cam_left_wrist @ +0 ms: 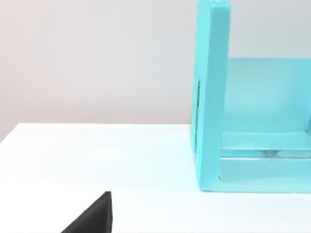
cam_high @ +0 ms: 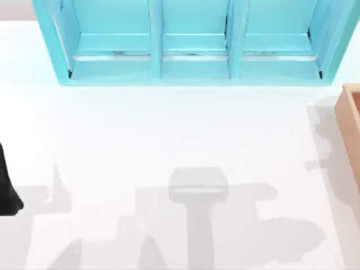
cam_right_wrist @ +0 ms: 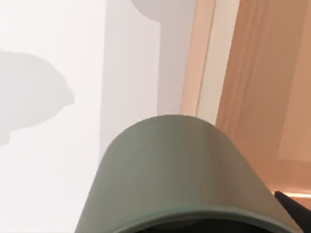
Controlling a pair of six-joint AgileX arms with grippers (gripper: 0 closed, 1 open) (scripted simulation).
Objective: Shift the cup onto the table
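A grey-green cup (cam_right_wrist: 180, 174) sits close under the right wrist camera, its rounded wall turned toward the lens. It hangs in the air over the white table (cam_right_wrist: 48, 160), right beside the rim of a tan wooden box (cam_right_wrist: 262, 82). My right gripper is shut on the cup, and one of its dark fingertips (cam_right_wrist: 294, 206) shows at the cup's side. My left arm (cam_high: 5, 191) is parked at the table's left edge, and a black piece of its gripper (cam_left_wrist: 92, 216) shows in the left wrist view.
A turquoise three-bay shelf unit (cam_high: 191, 45) stands along the back of the table (cam_high: 169, 129), its end wall (cam_left_wrist: 214, 97) near the left arm. The wooden box (cam_high: 351, 124) sits at the right edge. Arm shadows fall across the table's front.
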